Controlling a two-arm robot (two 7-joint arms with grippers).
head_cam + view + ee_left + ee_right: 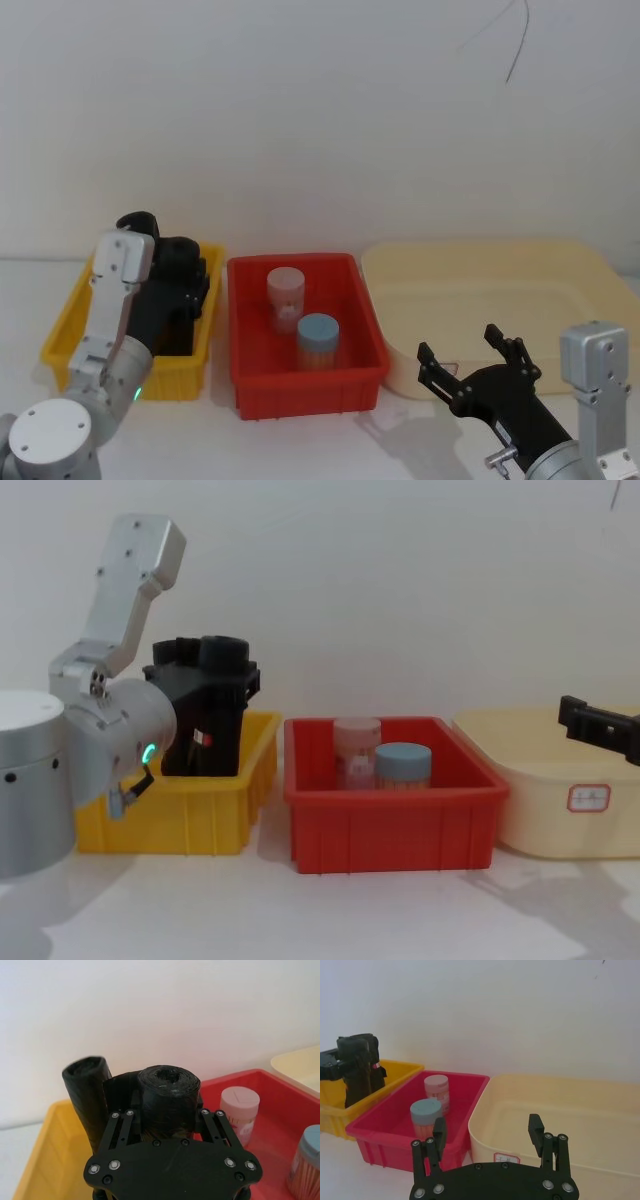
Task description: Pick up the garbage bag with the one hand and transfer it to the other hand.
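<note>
The garbage bag (169,1085) was clamped by the left gripper (170,1125) in the yellow bin (60,345) at the left of the frame; whether it was lifted clear could not be told. The right gripper (458,345) was held with fingers apart at the lower right, so the handover was judged yet to be done.

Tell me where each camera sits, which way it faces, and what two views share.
Head: up high, facing forward and down at the red bin; left arm and right pincer show.
Chest: lower, facing forward across the table; left arm shows large.
Left wrist: behind the left pincer, shut on the garbage bag.
Right wrist: behind the open right pincer, facing the cream tub.
Shared: head and right wrist views both hold the blue-lidded jar.
</note>
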